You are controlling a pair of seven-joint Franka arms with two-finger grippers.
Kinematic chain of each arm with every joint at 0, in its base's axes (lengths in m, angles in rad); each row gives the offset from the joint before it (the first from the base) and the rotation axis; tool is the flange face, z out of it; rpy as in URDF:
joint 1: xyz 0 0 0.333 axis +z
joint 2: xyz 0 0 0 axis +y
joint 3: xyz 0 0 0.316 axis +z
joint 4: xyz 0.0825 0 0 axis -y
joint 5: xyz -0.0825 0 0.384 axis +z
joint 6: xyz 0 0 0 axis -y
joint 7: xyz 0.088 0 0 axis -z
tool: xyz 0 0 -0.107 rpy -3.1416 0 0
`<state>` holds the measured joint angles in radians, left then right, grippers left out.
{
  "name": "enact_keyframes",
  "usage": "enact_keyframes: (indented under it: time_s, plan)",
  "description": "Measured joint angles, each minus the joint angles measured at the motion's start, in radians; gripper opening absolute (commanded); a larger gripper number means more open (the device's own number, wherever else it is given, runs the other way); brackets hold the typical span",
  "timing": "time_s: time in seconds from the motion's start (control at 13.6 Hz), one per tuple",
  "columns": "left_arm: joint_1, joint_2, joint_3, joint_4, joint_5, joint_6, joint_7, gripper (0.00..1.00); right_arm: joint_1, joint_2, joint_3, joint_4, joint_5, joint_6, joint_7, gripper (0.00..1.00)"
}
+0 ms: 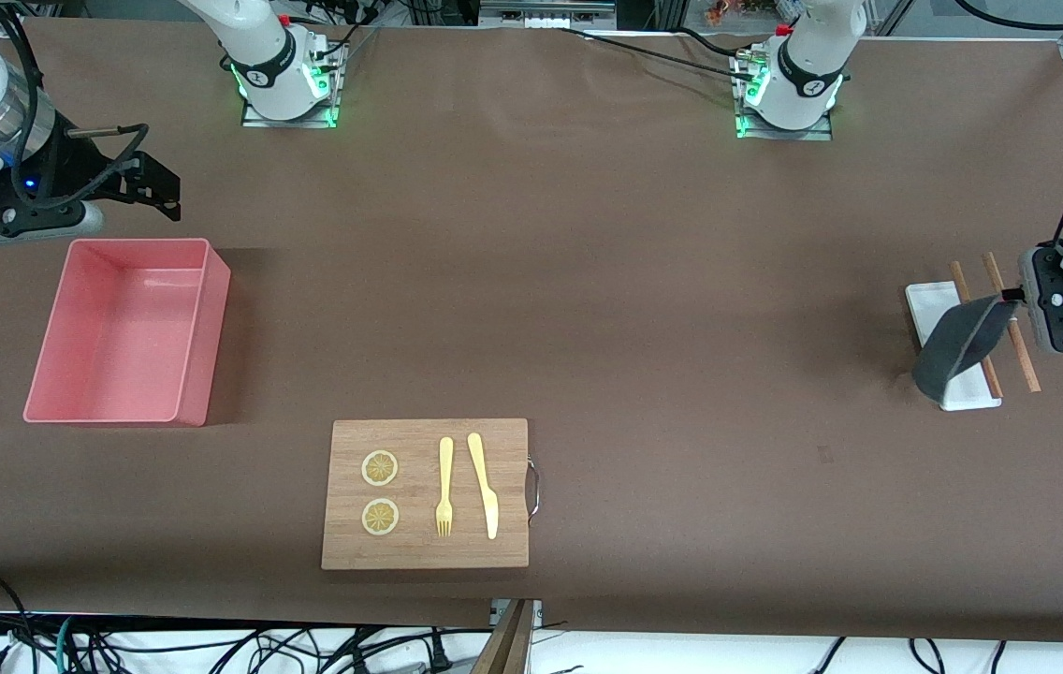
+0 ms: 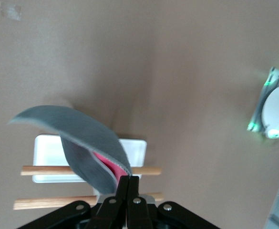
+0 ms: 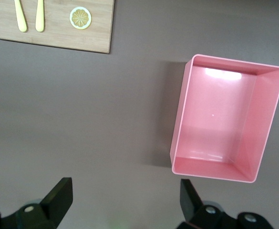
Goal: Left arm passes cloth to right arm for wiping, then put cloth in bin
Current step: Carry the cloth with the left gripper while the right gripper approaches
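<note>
Hanging from the left gripper, whose fingers are pinched shut on one edge, the cloth droops over the white tray at the left arm's end of the tabletop; its red face shows in the left wrist view. Two wooden sticks lie lengthwise, one along the tray's long edge and the other beside the tray, which seems otherwise to hold nothing. The right gripper waits with fingers spread wide over bare tabletop beside the bin, which holds nothing. Nearer the front camera, a wooden board carries two lemon slices, a fork and a knife. Brown covering spreads over the tabletop.
</note>
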<state>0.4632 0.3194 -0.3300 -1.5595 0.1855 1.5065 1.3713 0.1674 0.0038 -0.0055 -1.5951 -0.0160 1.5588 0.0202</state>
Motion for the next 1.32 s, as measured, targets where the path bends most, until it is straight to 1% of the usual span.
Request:
enact_keyframes:
  time_s: [0.22,0.29,0.37,0.51,0.66,0.81,0.88,1.03,1.17,1.32]
  plan:
    - [-0.001,-0.001,-0.145,0.084,-0.001,-0.147,-0.269,0.00,-0.001,-0.001,-0.003,0.046,0.000,-0.023,0.000,0.99]
    - [-0.002,-0.002,-0.196,0.105,-0.011,-0.175,-0.358,0.00,-0.001,-0.002,-0.006,0.057,0.000,-0.049,0.000,0.99]
    - [-0.005,-0.002,-0.235,0.119,-0.046,-0.193,-0.446,0.00,-0.002,-0.004,-0.009,0.066,0.000,-0.071,-0.002,0.99]
    - [-0.018,-0.002,-0.267,0.126,-0.152,-0.211,-0.598,0.00,-0.003,-0.008,-0.008,0.086,0.000,-0.095,-0.008,0.99]
    - [-0.050,-0.001,-0.272,0.126,-0.251,-0.217,-0.758,0.00,0.006,-0.011,0.006,0.091,0.000,-0.114,-0.029,0.99]
    - [-0.097,0.002,-0.274,0.125,-0.369,-0.217,-0.926,0.00,0.018,-0.011,0.014,0.092,0.007,-0.156,-0.142,0.99]
    - [-0.118,0.008,-0.274,0.125,-0.427,-0.217,-0.996,0.00,0.017,-0.010,0.012,0.092,0.027,-0.167,-0.241,0.99]
    - [-0.139,0.035,-0.273,0.125,-0.552,-0.216,-1.086,0.00,0.014,0.002,0.000,0.090,0.108,-0.171,-0.488,0.99]
    - [-0.139,0.072,-0.272,0.125,-0.639,-0.195,-1.110,0.00,0.012,0.039,-0.005,0.086,0.230,-0.171,-0.696,0.99]
    - [-0.161,0.099,-0.272,0.125,-0.684,-0.147,-1.147,0.00,0.012,0.103,-0.004,0.085,0.367,-0.167,-0.828,0.99]
